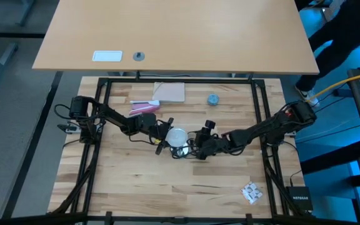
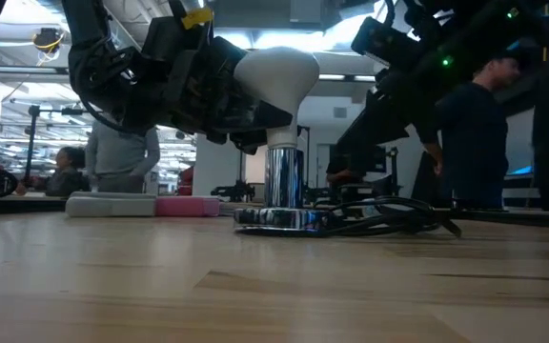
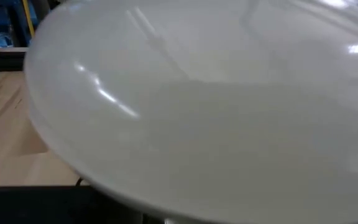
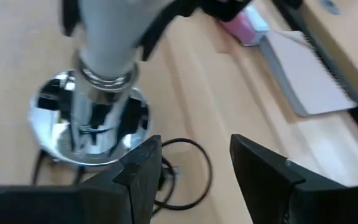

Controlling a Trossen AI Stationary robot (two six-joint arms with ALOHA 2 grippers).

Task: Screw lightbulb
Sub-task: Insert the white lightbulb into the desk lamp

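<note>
Left gripper (image 1: 165,132) is clamped on the lightbulb (image 2: 276,78), holding the white globe upright with its grey base sitting in the top of the chrome socket (image 2: 284,181) directly below. Just beside it, the right gripper (image 4: 194,171) waits with fingers apart around nothing, well above the socket's round foot and black cord (image 4: 188,163). By the look of it this is mid-screwing: keep the bulb plumb over the socket, turn gently, avoid cross-threading, and the right one could usefully steady that foot so it doesn't spin.
</note>
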